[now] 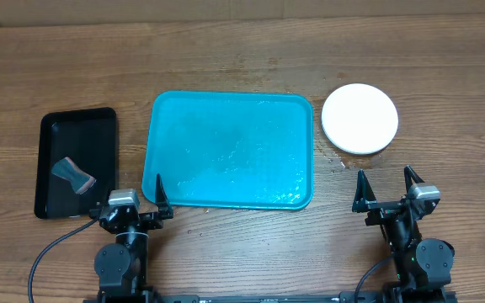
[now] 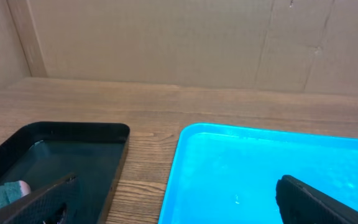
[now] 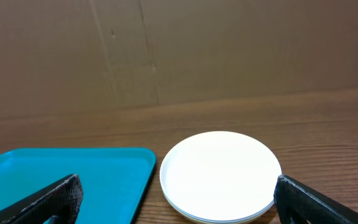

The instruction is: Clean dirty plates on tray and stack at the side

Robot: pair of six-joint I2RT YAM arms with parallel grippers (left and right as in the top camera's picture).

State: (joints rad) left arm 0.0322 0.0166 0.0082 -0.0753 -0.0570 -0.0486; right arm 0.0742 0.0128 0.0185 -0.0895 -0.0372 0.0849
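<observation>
Surface first: brown wood filling the overhead shot, with the wrist views adding a cardboard wall behind it that the overhead barely shows.

Tray sits dead centre, turquoise, nothing on it, with a wet sheen. Each wrist camera catches only a corner of it, cut off by the frame edge.

Black tray lies at the left of the frame, just beside the turquoise one but apart from it. In the left wrist view its near end is cropped.

Plates are at the upper right, off the tray and near its right rim. From overhead it reads as one white disc. The right wrist view shows more rim layered under the top plate, though how many and what colour I cannot tell.

Sponge, or what looks like one, is greyish and lies in the black tray. The left wrist view shows only a scrap, half hidden by a finger.

Left claw is at the bottom left, spread wide, gripping nothing. Right claw is at the bottom right, equally wide, also with nothing in it, below the plates.
</observation>
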